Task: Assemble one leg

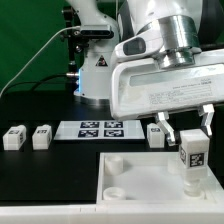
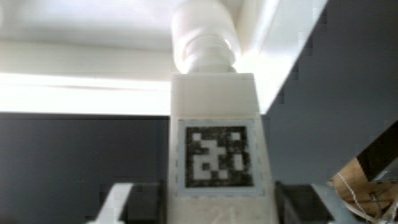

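My gripper (image 1: 192, 140) is shut on a leg (image 1: 192, 158), a small white post with a black-and-white tag, held upright over the large white panel (image 1: 130, 190) near its corner on the exterior view's right. In the wrist view the leg (image 2: 217, 140) fills the centre between my fingers (image 2: 128, 203), its threaded end pointing at the panel (image 2: 89, 70). Whether the leg's lower end touches the panel I cannot tell. Three more legs lie on the table: two on the exterior view's left (image 1: 14, 137) (image 1: 41, 136) and one (image 1: 155, 135) beside the marker board.
The marker board (image 1: 98, 129) lies flat on the black table behind the panel. The arm's base and a stand (image 1: 95, 60) rise at the back. The panel has round sockets (image 1: 116, 160) near its corners.
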